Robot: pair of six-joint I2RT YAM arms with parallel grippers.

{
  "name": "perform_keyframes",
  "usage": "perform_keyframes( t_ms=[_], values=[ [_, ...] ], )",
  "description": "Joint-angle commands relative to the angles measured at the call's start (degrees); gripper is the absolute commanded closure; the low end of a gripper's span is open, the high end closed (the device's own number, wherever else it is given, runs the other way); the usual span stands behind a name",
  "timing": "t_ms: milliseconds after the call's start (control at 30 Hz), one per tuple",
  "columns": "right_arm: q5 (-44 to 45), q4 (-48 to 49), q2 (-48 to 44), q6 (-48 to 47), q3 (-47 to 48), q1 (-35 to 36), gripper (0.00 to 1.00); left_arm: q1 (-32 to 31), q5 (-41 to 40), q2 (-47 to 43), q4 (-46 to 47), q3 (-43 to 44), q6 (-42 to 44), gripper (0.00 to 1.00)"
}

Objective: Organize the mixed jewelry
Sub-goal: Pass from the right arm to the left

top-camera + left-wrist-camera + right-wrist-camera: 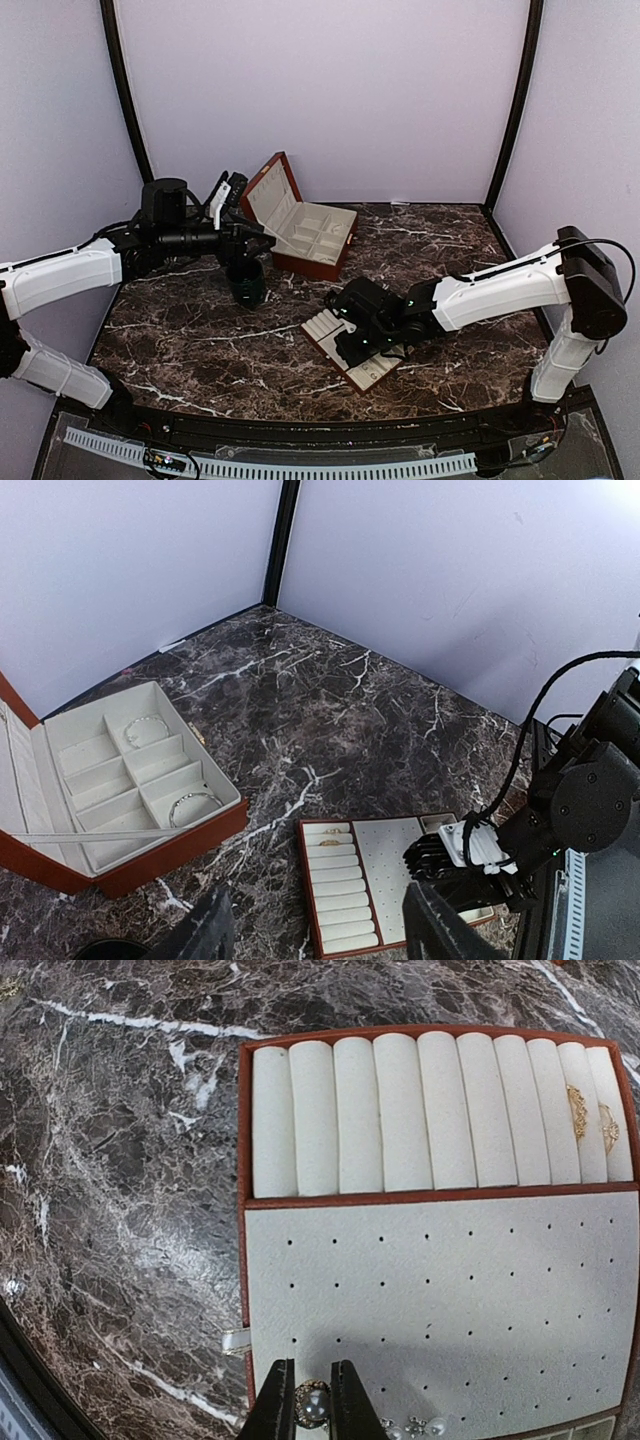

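Note:
In the right wrist view my right gripper (313, 1412) is shut on a pearl stud with a pale metal rim (316, 1403), low over the near corner of the flat cream tray's pin-hole pad (450, 1300). Two more small pearl studs (425, 1426) lie on the pad beside it. Two gold rings (590, 1118) sit in the tray's roll slots. From above, the right gripper (352, 336) is over the tray (325, 325). My left gripper (250, 248) hangs over the dark green cup (246, 287); its fingers (205, 932) stand wide apart with nothing between them.
The red-brown box (318, 258) stands open at the back, lid up. In the left wrist view two thin bracelets (147, 728) (192, 802) lie in its cream compartments (95, 780). Dark marble table (200, 340); lilac walls behind and at both sides.

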Motion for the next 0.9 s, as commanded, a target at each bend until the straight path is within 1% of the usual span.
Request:
perform_keyframes(
  t_ms=[0,500,867],
  values=[
    [-2.15,0.29,-0.64,-1.43,-0.25,0.1,1.0,0.35,0.86,-0.26,0.12,-0.67,-0.31,0.41],
    [-0.35,-1.05,-0.02,-2.13,-0.4,0.81,1.0,0.35,0.92,-0.08,0.03,-0.53,-0.27,0.41],
    [3.0,-1.06,-0.22,-1.78,-0.45,1.45,1.0,0.37,1.14,-0.17,0.26,-0.7,-0.56,0.41]
  ],
)
